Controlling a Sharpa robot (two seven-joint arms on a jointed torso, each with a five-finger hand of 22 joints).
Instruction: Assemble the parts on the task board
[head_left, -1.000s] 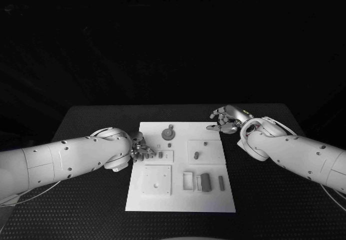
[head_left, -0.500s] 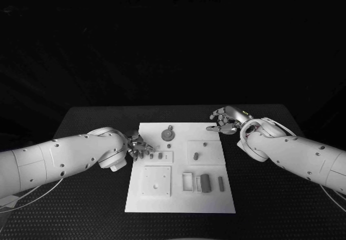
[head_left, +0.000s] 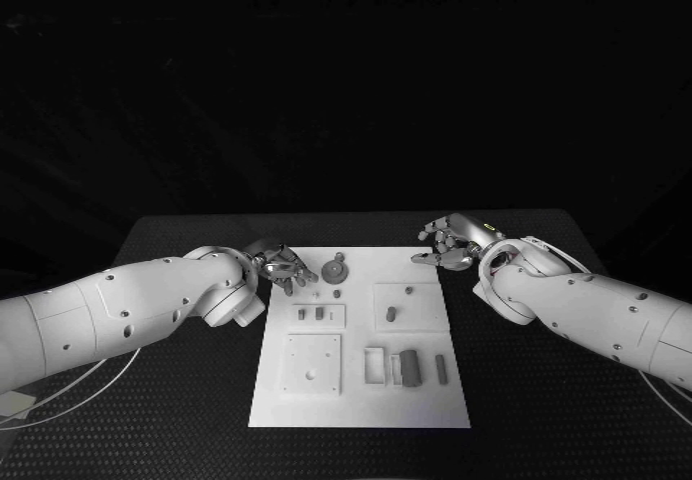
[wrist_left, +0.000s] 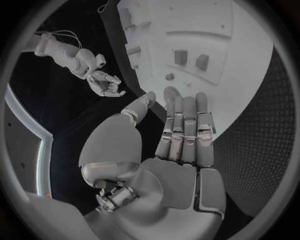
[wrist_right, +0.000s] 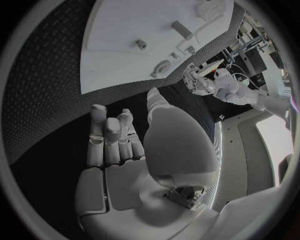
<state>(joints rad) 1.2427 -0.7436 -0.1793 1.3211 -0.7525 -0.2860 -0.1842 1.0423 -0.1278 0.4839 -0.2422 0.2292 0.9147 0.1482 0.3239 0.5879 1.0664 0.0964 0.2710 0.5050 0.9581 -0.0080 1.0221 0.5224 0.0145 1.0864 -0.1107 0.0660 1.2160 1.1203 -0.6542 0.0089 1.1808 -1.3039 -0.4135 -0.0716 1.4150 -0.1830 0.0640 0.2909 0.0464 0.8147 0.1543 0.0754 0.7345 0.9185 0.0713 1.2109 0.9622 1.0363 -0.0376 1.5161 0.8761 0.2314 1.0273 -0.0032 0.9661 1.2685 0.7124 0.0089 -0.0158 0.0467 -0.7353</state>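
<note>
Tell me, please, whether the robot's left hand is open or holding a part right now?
Open. The left hand has its fingers straight and nothing in the palm, above the task board.

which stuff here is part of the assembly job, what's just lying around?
Job:
task board
round part
two small parts
long dark part
left hand, empty
right hand, empty

Lying about:
black table

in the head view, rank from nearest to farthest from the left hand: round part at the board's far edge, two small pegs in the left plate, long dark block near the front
From the left hand:
1. Round part, just beside it at the task board's far edge.
2. Two small pegs, in the left plate, mid-board.
3. Long dark block, toward the front right.
</note>
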